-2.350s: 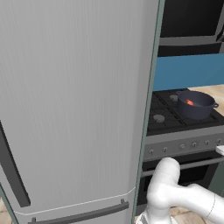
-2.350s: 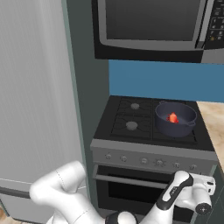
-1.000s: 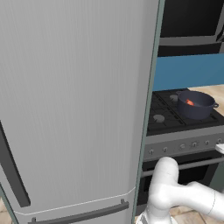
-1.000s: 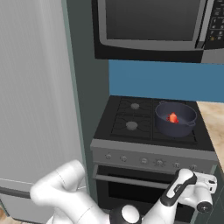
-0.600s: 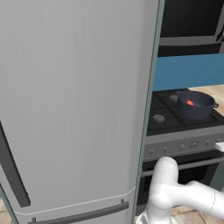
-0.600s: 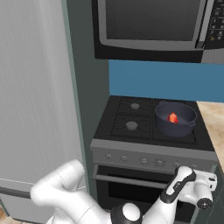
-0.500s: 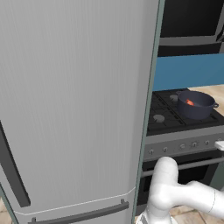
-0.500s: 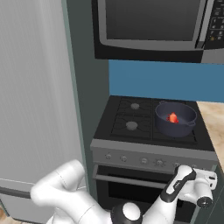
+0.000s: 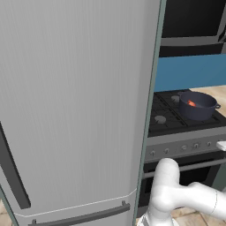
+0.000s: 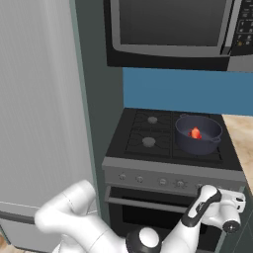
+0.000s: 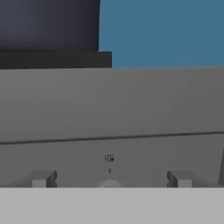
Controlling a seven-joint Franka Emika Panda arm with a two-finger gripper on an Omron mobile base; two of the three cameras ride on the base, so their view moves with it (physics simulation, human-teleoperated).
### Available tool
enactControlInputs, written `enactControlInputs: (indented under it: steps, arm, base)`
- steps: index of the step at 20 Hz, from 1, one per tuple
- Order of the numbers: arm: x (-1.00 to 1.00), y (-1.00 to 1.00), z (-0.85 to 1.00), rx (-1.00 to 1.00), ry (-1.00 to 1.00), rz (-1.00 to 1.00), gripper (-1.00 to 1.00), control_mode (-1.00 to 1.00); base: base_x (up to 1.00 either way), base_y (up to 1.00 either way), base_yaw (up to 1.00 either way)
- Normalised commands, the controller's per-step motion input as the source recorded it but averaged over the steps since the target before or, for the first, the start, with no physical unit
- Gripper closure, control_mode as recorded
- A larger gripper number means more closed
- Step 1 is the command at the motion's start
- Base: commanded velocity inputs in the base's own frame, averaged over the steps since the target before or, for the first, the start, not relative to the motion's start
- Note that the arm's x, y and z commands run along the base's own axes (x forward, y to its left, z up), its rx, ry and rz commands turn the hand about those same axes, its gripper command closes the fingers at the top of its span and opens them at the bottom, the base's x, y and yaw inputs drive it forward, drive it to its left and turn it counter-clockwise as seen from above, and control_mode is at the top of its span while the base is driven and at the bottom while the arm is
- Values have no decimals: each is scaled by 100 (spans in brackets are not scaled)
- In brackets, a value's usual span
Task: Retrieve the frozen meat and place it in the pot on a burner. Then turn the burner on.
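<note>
My claw (image 11: 109, 179) gapes wide against the stove front (image 11: 109, 109); its knob is hidden, the pot (image 11: 48, 26) cut off upper left.

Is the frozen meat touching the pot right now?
Touching. In the right base view the frozen meat lies inside the pot, resting on its bottom; the left base view shows it in there too.
</note>
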Motion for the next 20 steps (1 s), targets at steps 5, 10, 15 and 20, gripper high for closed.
enactControlInputs:
  steps: [5,10,15,20]
  arm:
    - [0,0,-29,0,0,0,-100,-100]
    - [0,0,-26,0,-4,0,-100,-100]
    - [0,0,-32,0,-6,0,-100,-100]
    - [-5,0,-39,0,-11,0,-100,-100]
  base:
    - [0,0,0]
    - [0,0,0]
    - [0,0,0]
    - [0,0,0]
